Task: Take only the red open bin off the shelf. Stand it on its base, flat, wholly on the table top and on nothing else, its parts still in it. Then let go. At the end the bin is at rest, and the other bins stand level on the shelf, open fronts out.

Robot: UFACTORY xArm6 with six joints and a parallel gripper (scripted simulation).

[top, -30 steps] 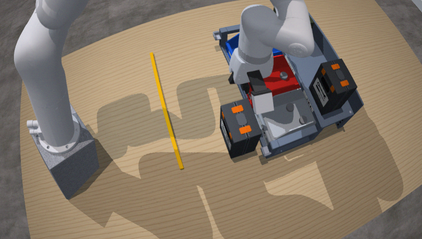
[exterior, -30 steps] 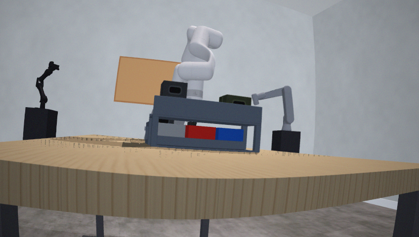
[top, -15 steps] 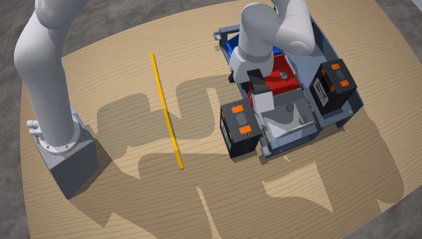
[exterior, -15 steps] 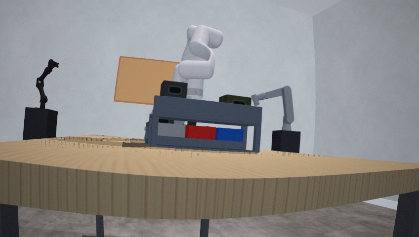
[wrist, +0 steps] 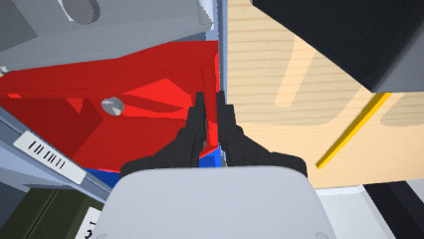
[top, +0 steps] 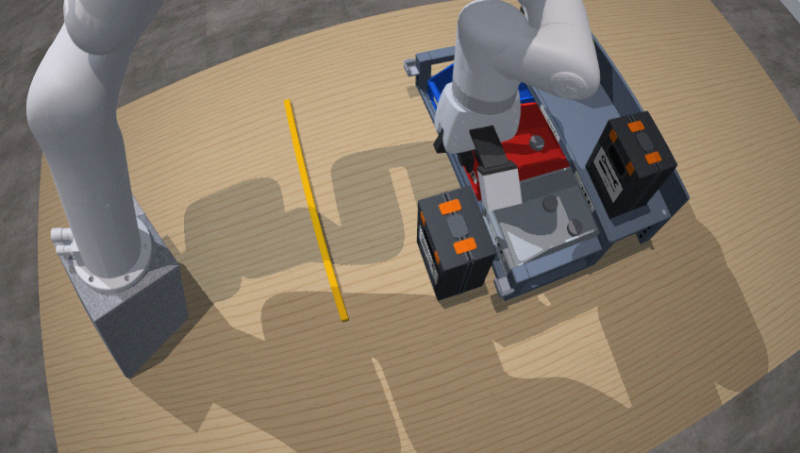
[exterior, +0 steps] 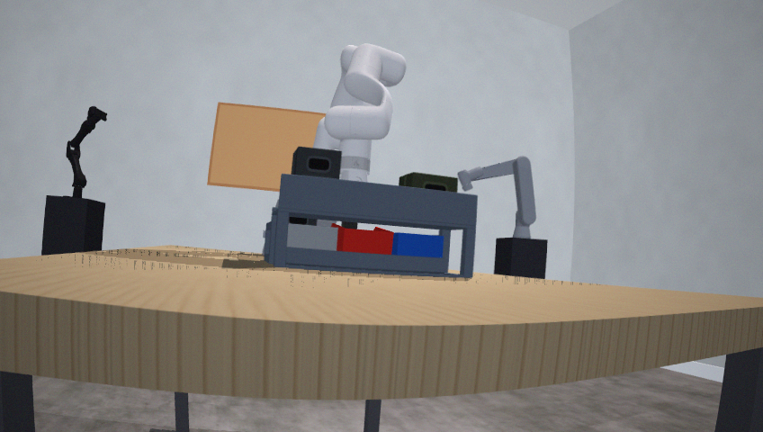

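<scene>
Pale grey walls surround our wooden counter (top: 358, 415) (exterior: 374, 353). Near its far edge in the exterior view, our gripper (wrist: 211, 103) pinches the front lip of the red bin (top: 539, 159) (exterior: 366, 240) (wrist: 164, 75), which sits between the grey bin (top: 561, 205) (exterior: 313, 236) (wrist: 134, 30) and the blue bin (top: 441, 84) (exterior: 420, 244) (wrist: 209, 161) within the shelf (top: 553, 280) (exterior: 374, 198).

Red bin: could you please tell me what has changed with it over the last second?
The red bin seems to have tipped up slightly at the side by the hand: red edges now rise above its back wall. Whether the grip is new, I cannot tell. The grey bin and blue bin look unmoved.
</scene>
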